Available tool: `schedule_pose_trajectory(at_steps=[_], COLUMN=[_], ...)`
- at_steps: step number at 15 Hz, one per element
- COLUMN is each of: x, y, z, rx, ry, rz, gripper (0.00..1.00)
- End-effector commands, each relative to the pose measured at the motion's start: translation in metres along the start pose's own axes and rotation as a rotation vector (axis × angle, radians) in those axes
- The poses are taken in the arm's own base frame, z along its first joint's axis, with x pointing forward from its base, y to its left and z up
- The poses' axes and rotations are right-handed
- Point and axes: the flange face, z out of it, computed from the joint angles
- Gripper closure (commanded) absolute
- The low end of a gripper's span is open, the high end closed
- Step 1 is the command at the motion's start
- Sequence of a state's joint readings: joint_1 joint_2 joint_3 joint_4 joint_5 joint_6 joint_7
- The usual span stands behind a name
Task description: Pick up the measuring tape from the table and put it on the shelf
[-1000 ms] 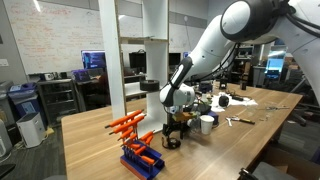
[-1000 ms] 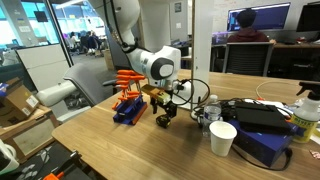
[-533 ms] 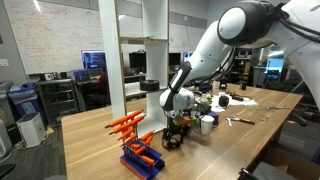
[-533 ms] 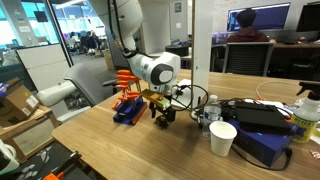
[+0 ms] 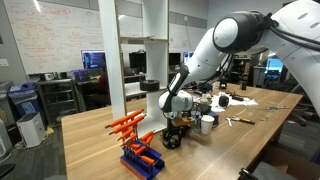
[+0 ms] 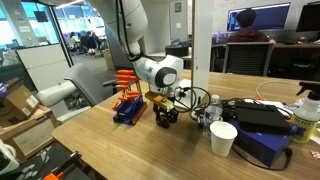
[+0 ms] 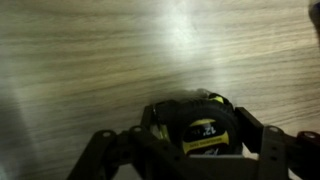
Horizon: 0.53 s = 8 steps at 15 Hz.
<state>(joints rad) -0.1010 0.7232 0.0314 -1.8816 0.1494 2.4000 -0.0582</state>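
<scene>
Lower than a second ago, the claw (image 5: pixel 172 134) has sunk toward the table (image 5: pixel 92 136), and the arm's wrist sits a little nearer the wood in both exterior views. Its elbow has swung too, now showing further into the frame in an exterior view. Nothing else on the table has shifted.

The tape (image 7: pixel 196 128) lies flat on the table directly under the claw (image 7: pixel 186 152), between its fingers (image 7: pixel 98 152). In the wrist view its black and yellow case fills the gap, with one finger on each side of it. The claw is closing on the tape; whether the pads already touch the case I cannot tell, as the picture is dim and blurred.

In an exterior view the claw (image 6: pixel 165 118) hides most of the tape (image 6: pixel 165 122), which is only a dark lump at the fingertips. A blue and orange rack (image 6: pixel 126 101) stands just beside the claw, apart from it. A white cup (image 6: pixel 222 137) stands near the claw on its other side.
</scene>
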Motion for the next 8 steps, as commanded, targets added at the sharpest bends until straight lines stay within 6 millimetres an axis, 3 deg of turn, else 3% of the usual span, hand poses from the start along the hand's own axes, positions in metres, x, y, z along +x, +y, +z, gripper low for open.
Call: schedule_pose_trajectory(at_steps=[1, 4, 6, 8], x=[0.015, 0.017, 0.009, -0.007], y=[0.008, 0.013, 0.018, 0.025], z=[-0.007, -0.012, -0.025, -0.052], rx=[0.016, 0.017, 0.017, 0.017], ry=[0.016, 0.026, 0.027, 0.037], rz=[-0.004, 0.001, 0.008, 0.026], gripper=[0.51, 0.54, 0.54, 0.54])
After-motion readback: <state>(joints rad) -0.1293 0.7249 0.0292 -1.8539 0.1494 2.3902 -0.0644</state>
